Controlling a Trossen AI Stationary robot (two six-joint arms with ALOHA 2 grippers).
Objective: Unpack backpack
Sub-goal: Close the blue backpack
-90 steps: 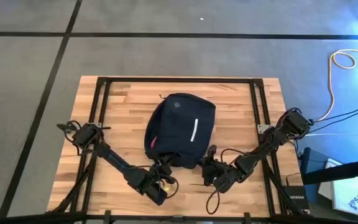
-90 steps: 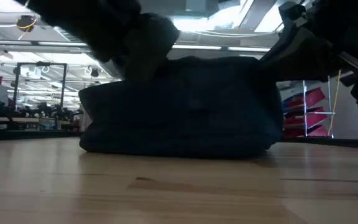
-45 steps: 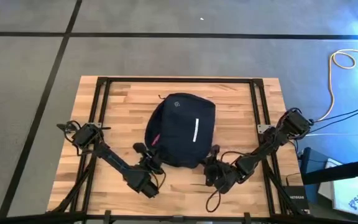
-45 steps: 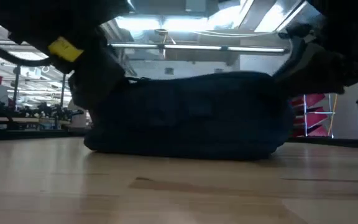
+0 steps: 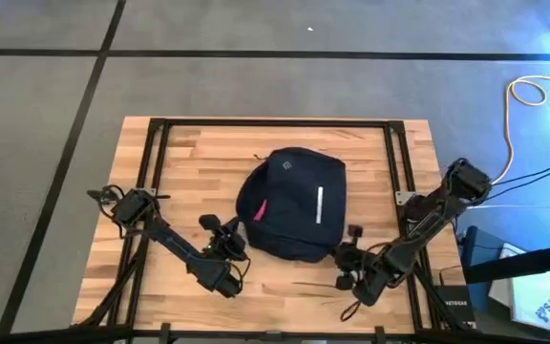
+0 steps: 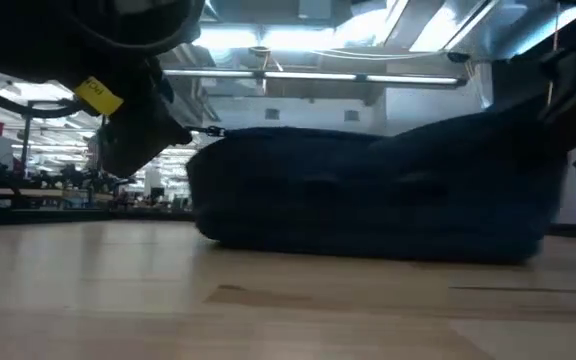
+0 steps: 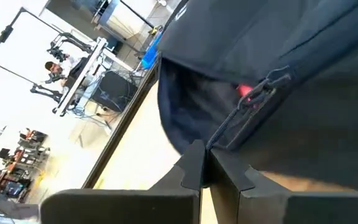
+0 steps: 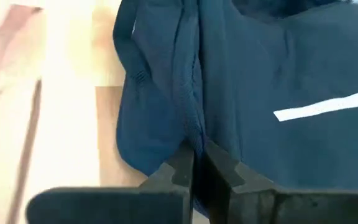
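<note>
The dark navy backpack [image 5: 294, 203] lies flat in the middle of the wooden table, its white stripe [image 5: 319, 205] up and a pink bit [image 5: 259, 210] showing at its left side. My left gripper [image 5: 236, 234] is shut at the pack's near left side. My right gripper [image 5: 348, 248] is shut at its near right corner. In the low view the backpack [image 6: 368, 200] rests on the table with its right end raised [image 6: 528, 110]. My left gripper pinches a thin dark zipper pull [image 7: 229, 134] that runs back to the zipper beside the pink bit [image 7: 246, 93] on the pack's left side. The fingers come in low from the table's near left. The pack stays on the table. My right gripper pinches a ridge of navy fabric along a seam [image 8: 191, 134] at the pack's near right corner, between its two shut fingers. It comes from the table's near right side. That corner is drawn up while the rest of the pack lies on the table.
A black metal frame [image 5: 151, 172] runs around the tabletop. A thin dark streak of grain lies in the wood near the front edge. Off the table's right side are cables [image 5: 523, 96] and a white box [image 5: 542, 301].
My left gripper has gone from the near edge up toward the backpack's left side and stayed there. My right gripper has moved toward the table's right edge, and the backpack has slid right with it, its right end rising in the low view.
</note>
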